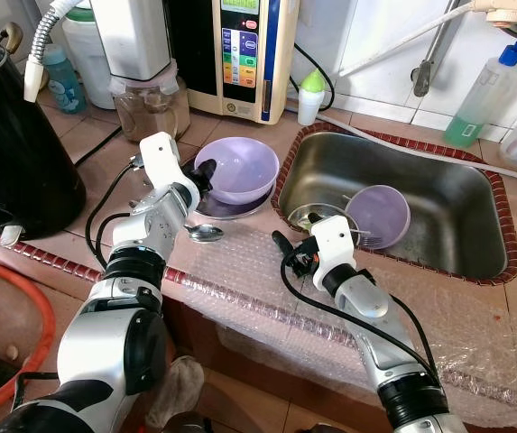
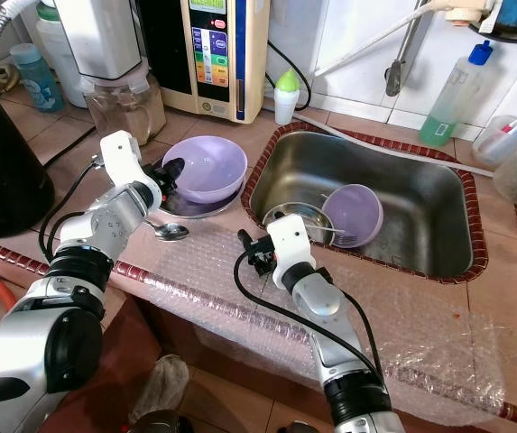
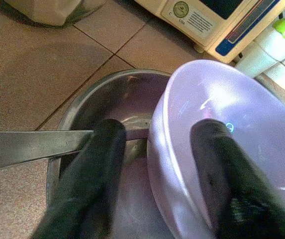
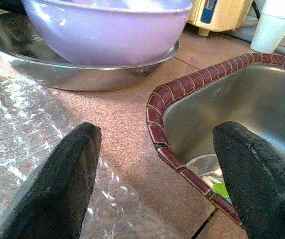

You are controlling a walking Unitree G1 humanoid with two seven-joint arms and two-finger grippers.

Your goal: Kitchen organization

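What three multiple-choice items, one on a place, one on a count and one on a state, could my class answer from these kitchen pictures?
1. Where does the spoon lie?
A. in the sink
B. on the counter beside the steel dish
C. inside the kettle

2. How many purple bowls are there?
A. one
B. two
C. four

3. How is the left pincer set?
A. open, straddling the purple bowl's rim
B. shut on the spoon
C. shut on a bottle

Answers: 1 B, it rests by the steel dish. 2 B, one purple bowl on the counter, one in the sink. 3 A, one finger inside, one outside.
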